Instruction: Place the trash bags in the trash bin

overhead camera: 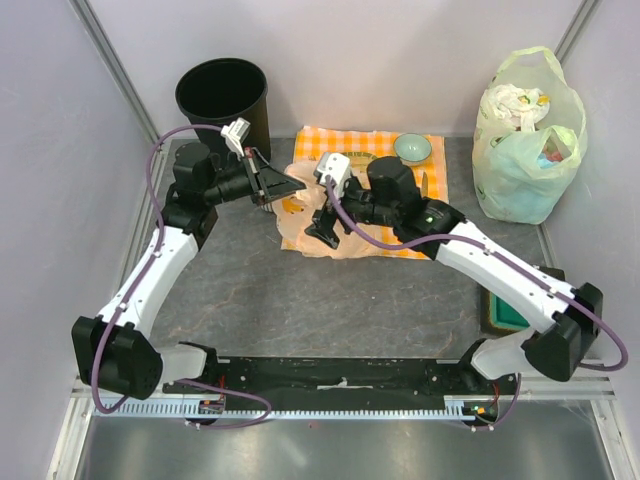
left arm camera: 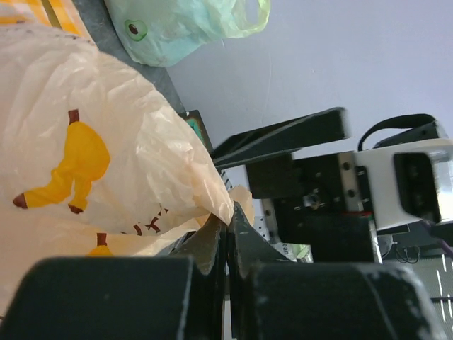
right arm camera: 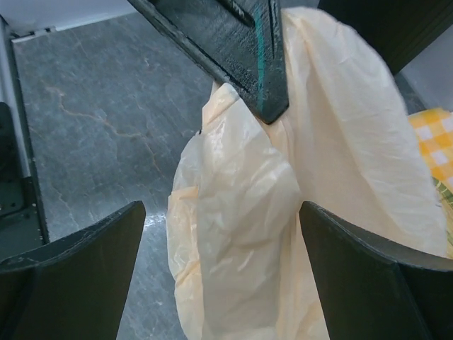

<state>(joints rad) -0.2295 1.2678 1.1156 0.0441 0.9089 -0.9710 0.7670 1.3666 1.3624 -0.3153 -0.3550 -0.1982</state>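
The pale peach-orange trash bag [overhead camera: 352, 238] with banana prints hangs crumpled from my left gripper, high over the table and the checked cloth. My left gripper [overhead camera: 296, 190] is shut on the bag's left edge; in the left wrist view the film [left arm camera: 92, 156] is pinched between the closed fingers of the gripper [left arm camera: 228, 225]. My right gripper [overhead camera: 324, 230] is open around the bag, its fingers on either side of a fold [right arm camera: 248, 219], not touching it. The black trash bin [overhead camera: 222, 95] stands upright and open at the back left, behind the left gripper.
A pale green bag [overhead camera: 528, 140] full of rubbish stands at the back right; it also shows in the left wrist view [left arm camera: 177, 28]. An orange checked cloth [overhead camera: 340, 145] carries a small grey-green bowl [overhead camera: 412, 148]. A green object [overhead camera: 500, 315] lies near the right arm's base.
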